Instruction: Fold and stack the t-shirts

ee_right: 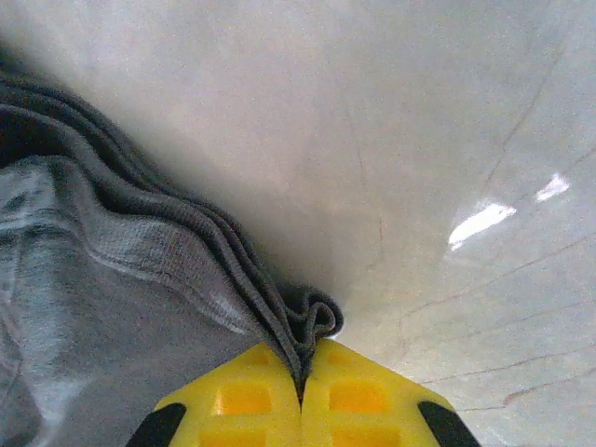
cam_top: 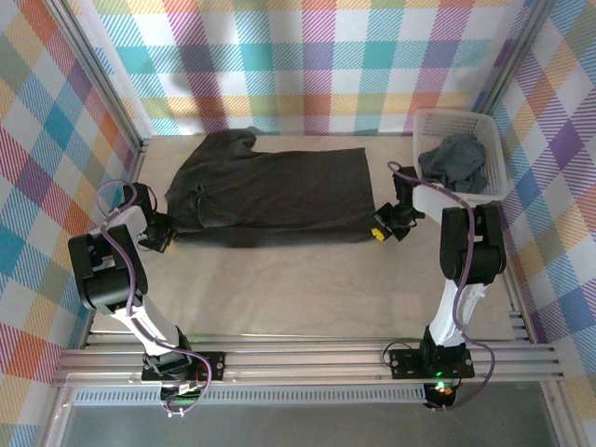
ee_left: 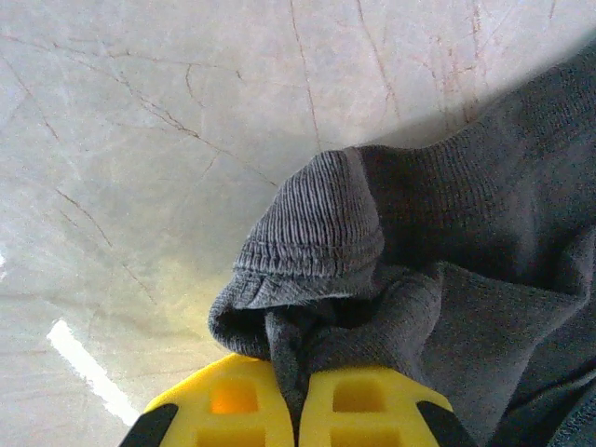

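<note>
My pale beige table (cam_top: 279,289) has a smooth top veined with fine marble-like cracks. A charcoal cloth t-shirt (cam_top: 279,191) lies spread flat across its far middle. A white plastic lattice basket (cam_top: 449,115) stands in the far right corner, near the shirt.

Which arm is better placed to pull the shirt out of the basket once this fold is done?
Right, probably. The basket with the crumpled shirt sits just beyond the right gripper; the left gripper is across the table. Both now pinch the spread shirt.
</note>
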You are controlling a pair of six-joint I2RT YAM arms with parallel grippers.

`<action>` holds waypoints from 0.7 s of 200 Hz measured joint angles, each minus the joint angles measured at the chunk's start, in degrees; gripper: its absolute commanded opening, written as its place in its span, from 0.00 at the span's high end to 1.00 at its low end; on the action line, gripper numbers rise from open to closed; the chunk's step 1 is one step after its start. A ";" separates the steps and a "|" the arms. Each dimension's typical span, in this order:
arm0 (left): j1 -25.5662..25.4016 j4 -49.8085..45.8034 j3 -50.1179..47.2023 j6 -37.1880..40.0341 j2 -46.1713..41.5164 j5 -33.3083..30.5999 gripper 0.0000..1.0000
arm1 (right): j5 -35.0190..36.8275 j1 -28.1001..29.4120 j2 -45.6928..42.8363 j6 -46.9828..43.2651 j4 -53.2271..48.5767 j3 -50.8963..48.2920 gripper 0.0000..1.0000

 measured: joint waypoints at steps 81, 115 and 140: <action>-1.03 -4.15 -2.38 0.94 -2.54 1.11 1.00 | 4.57 -1.07 -4.09 -3.82 -3.89 -0.17 1.00; -4.87 -5.75 -7.98 -1.27 -6.47 0.72 1.00 | 7.02 -3.96 -10.29 -3.08 -5.09 -9.64 1.00; -7.19 -7.65 -11.17 -2.29 -10.12 0.50 1.00 | 7.30 -7.58 -13.38 -3.15 -6.49 -14.08 1.00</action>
